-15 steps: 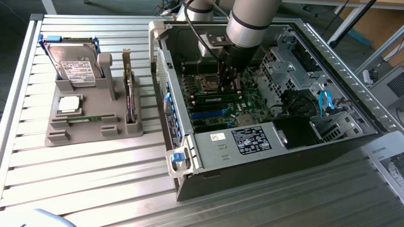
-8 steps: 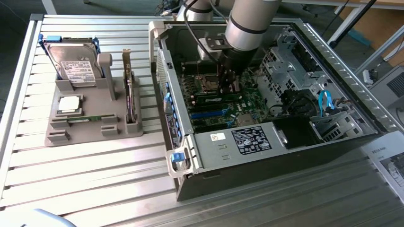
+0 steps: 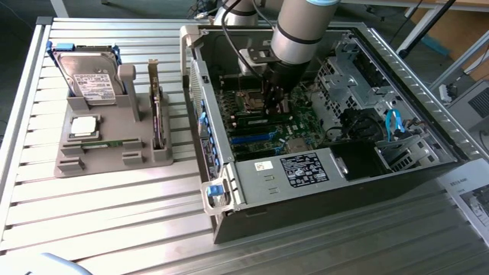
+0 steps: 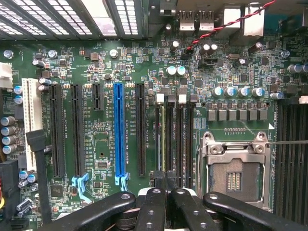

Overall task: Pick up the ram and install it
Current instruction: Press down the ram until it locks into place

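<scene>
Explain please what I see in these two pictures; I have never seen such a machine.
A robot arm reaches into an open computer case on a metal table. One picture is from a camera off the arm, the other from a camera on its wrist, facing the motherboard. The gripper is shut above the narrow memory slots; it holds nothing. A grey holder beside the case carries a hard drive, a processor, a card and a thin green stick, probably ram.
</scene>
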